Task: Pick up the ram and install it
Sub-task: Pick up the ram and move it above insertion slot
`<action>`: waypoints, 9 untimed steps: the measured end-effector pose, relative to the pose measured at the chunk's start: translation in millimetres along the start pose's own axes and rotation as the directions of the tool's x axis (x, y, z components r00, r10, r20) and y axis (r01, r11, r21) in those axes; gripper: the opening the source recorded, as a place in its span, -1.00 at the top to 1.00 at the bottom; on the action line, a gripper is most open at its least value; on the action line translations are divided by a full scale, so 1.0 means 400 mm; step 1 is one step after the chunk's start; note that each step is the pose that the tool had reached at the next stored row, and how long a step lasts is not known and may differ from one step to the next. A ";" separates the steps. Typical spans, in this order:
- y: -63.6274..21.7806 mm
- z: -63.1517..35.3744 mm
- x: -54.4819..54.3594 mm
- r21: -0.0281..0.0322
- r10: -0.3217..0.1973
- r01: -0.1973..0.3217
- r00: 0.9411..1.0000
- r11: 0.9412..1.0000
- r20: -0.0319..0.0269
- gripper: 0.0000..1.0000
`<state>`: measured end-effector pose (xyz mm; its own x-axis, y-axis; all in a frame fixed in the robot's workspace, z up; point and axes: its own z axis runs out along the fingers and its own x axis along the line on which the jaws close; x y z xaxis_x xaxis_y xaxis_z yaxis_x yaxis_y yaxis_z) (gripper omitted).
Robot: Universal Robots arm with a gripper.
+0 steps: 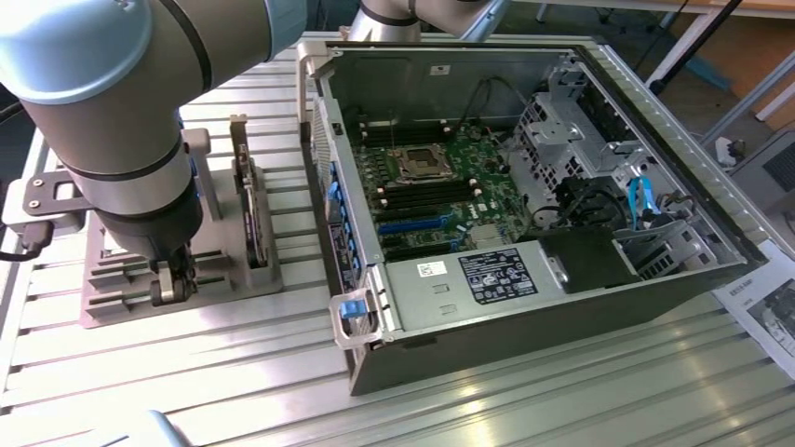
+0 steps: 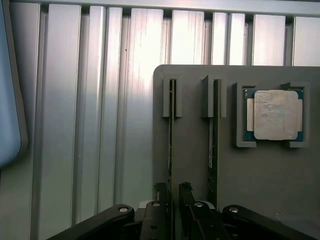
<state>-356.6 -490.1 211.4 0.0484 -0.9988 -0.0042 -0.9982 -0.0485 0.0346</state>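
Slatted aluminium table [image 2: 90,125], grey holder [image 2: 260,190] on it. Ram [image 2: 172,145] stands on edge in the slot along the holder's outer edge, with its twin stick [image 2: 213,145] between it and the processor [image 2: 276,115]. Gripper [image 2: 173,190] jaws apart, straddling the ram, probably no contact. Light, stiff, thin, fragile: pinch the flat faces mid-length, gently.

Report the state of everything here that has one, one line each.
claw, open, fingers on either side of the ram.
ram, standing on edge in a slot of the holder, not gripped.
second ram, standing on edge in the neighbouring slot, untouched.
processor, lying flat in its pocket.
computer case, on its side, side panel off, interior exposed.
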 end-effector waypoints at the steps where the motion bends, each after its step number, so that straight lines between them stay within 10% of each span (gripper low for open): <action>1: 0.000 0.000 0.000 0.000 0.000 0.000 1.000 1.000 0.000 0.52; 9: 0.000 0.000 0.000 0.000 0.002 -0.002 1.000 1.000 0.000 0.52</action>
<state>-356.6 -490.0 211.4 0.0468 -0.9989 -0.0042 -0.9983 -0.0469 0.0347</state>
